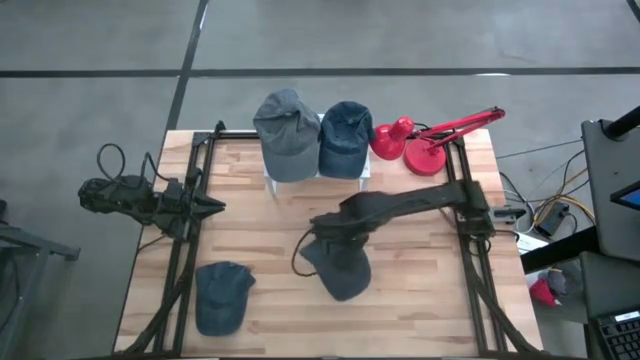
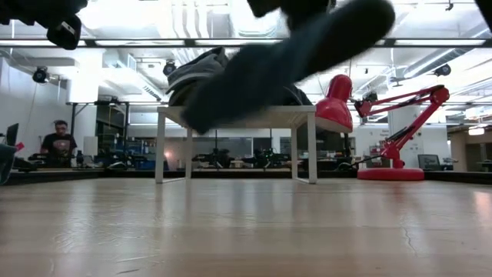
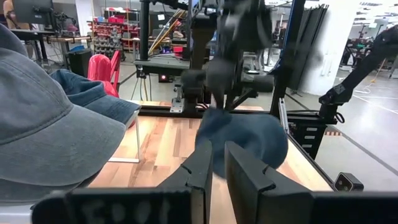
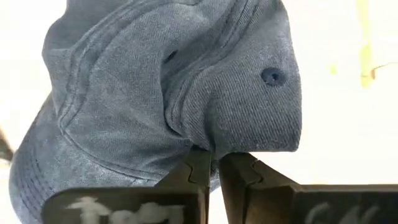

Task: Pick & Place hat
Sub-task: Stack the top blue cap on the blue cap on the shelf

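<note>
The right hand (image 4: 213,163) is pressed together on a pinch of crown fabric of a blue-grey cap (image 1: 340,268), which hangs below it over the middle of the wooden surface (image 1: 270,225). In the low view the cap (image 2: 284,58) is seen clear of the boards, so the step in hand is judged to be the carry. A thin fold is all that is gripped, and the cap droops to one side; the lift is best kept slow and level, and sharp turns avoided, so that the cloth is not pulled out from between the fingers.

Ahead of the right hand, toward the far edge, a small white stand (image 1: 274,182) is set, and two caps, a grey cap (image 1: 285,135) and a darker blue cap (image 1: 345,138), already rest on it side by side. Just beside them a red desk lamp (image 1: 425,140) reaches out, and its arm is to be given room. Little free space on the stand can be made out.

Behind and to the side of the right hand, near the front edge, another blue cap (image 1: 222,295) lies on the boards, well apart. The left hand (image 1: 205,207) waits at the left border of the surface, its fingers (image 3: 202,171) close together with only a narrow gap and nothing held. Open boards are left between the hands.
</note>
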Controlling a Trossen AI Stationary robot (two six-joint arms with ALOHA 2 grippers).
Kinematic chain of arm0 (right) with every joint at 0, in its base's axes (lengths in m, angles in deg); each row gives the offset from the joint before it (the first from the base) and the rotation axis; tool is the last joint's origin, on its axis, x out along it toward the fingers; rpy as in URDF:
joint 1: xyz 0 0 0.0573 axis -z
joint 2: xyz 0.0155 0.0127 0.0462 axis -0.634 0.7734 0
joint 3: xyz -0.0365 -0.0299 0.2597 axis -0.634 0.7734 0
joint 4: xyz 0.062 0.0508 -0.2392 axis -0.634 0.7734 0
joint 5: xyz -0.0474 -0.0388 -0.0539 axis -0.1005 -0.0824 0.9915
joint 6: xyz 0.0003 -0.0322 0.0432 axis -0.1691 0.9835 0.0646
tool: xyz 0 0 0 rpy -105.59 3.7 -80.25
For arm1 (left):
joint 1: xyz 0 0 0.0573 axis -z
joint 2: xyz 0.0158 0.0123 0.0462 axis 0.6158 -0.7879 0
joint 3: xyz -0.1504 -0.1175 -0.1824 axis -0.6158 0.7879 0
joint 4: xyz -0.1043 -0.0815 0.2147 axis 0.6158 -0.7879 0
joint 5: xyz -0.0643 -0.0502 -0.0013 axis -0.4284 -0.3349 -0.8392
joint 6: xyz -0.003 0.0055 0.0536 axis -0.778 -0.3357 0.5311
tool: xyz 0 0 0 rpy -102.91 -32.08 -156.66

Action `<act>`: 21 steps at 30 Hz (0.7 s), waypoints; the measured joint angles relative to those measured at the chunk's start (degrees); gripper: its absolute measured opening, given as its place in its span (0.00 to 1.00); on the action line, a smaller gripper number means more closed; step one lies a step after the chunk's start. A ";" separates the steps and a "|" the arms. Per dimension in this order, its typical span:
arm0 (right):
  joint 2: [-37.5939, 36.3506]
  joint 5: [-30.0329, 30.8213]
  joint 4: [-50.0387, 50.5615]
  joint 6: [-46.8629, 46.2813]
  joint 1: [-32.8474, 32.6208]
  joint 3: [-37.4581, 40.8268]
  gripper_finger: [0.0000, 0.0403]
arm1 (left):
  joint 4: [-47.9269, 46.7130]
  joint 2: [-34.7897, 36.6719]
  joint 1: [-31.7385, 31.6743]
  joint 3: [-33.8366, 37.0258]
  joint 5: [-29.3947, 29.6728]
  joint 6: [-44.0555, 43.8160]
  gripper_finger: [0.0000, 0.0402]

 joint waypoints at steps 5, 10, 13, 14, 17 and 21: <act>-7.77 0.44 -2.07 -0.55 -0.46 -0.07 0.03 | 0.04 0.00 -0.01 0.00 0.00 0.02 0.11; -14.47 4.84 -4.39 -0.90 0.13 -0.08 0.03 | 0.11 0.00 -0.01 0.00 0.00 -0.22 0.11; -18.29 9.16 -5.47 -0.83 1.44 -0.13 0.03 | 0.23 0.00 -0.01 0.00 0.02 -1.17 0.11; -19.51 10.48 -6.00 -0.67 1.93 -0.13 0.03 | 0.35 0.00 -0.01 0.00 0.00 -1.49 0.11; -22.34 13.90 -7.26 0.36 4.07 -0.13 0.03 | 0.76 -0.02 -0.01 0.00 0.00 -1.83 0.11; -25.46 17.71 -7.78 1.93 8.93 -0.15 0.03 | 1.97 -0.04 -0.01 -0.02 0.01 -1.99 0.11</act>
